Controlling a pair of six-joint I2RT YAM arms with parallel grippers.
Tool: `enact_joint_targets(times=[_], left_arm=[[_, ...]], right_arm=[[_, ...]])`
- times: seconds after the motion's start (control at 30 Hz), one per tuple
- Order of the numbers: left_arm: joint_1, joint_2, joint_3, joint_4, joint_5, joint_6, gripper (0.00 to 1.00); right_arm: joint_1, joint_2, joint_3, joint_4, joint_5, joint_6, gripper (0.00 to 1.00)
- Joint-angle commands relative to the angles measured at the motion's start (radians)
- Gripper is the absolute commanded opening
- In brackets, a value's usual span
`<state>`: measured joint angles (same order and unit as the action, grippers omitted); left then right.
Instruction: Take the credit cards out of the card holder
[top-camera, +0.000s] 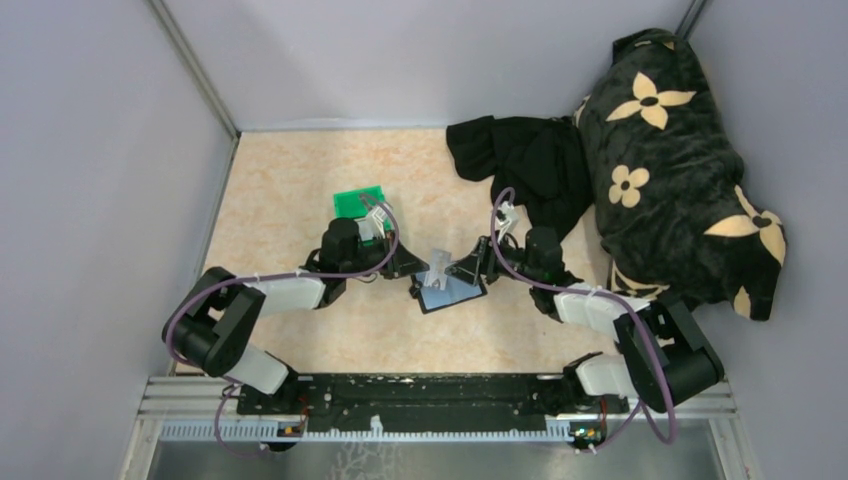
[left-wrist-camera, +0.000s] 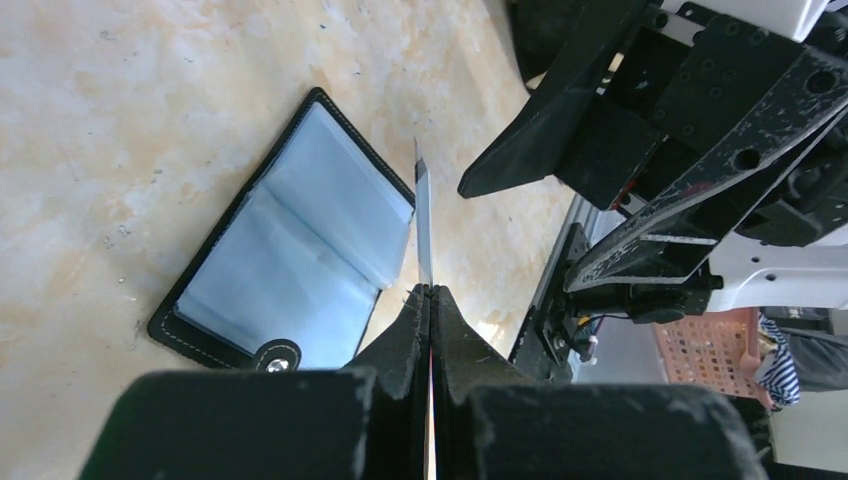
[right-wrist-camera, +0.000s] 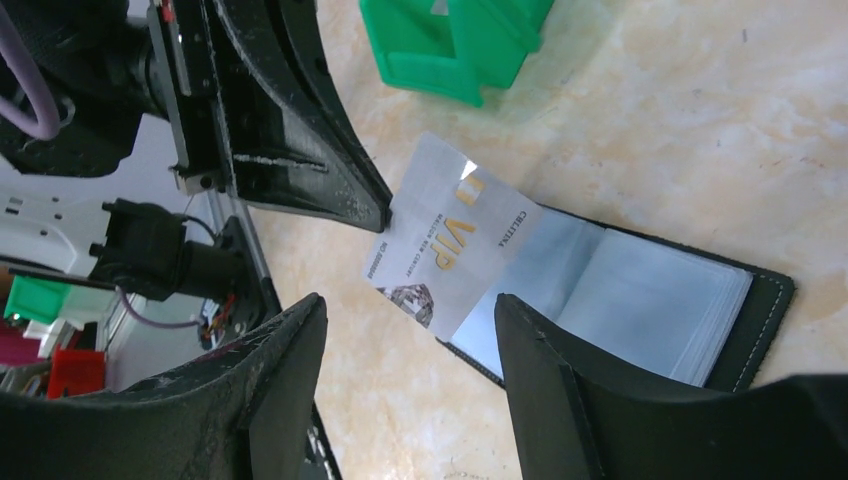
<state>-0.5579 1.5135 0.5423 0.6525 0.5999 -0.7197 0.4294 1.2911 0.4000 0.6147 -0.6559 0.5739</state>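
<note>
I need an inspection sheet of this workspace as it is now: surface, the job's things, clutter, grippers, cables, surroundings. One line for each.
Surface: beige marbled table.
Job's things: card holder lies open and flat; one pale card with gold lettering is held at its edge; a second card is not seen.
Clutter: green bin; black cloth; dark flowered cushion.
Grippers: left gripper shut on the card; right gripper open, holding nothing.
Cables: purple cables looped along both arms.
Surroundings: grey walls on three sides.
</note>
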Motion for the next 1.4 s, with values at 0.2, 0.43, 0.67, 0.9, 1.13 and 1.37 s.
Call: enact_joint_targets(times=[0.2, 0.43, 0.67, 0.9, 1.13, 1.37], left_arm=[[0.005, -0.059, 0.055, 0.036, 0.046, -0.03, 0.0], [0.005, -0.07, 0.064, 0.029, 0.057, -0.04, 0.0], [0.006, -0.065, 0.052, 0.073, 0.079, -0.071, 0.0], [0.006, -0.074, 0.05, 0.111, 0.105, -0.111, 0.0], [0.006, -0.061, 0.041, 0.114, 0.106, -0.112, 0.0], [0.004, -0.052, 0.038, 0.119, 0.093, -0.111, 0.0]], right_arm=[[-0.041, -0.017, -0.015, 0.104, -0.057, -0.004, 0.62], [-0.041, 0.041, -0.017, 0.188, -0.101, 0.034, 0.61], [-0.042, 0.059, 0.005, 0.232, -0.123, 0.039, 0.61], [-0.041, 0.117, -0.007, 0.35, -0.153, 0.088, 0.57], [-0.042, 0.146, -0.023, 0.515, -0.198, 0.185, 0.33], [-0.042, 0.096, -0.029, 0.418, -0.177, 0.129, 0.0]])
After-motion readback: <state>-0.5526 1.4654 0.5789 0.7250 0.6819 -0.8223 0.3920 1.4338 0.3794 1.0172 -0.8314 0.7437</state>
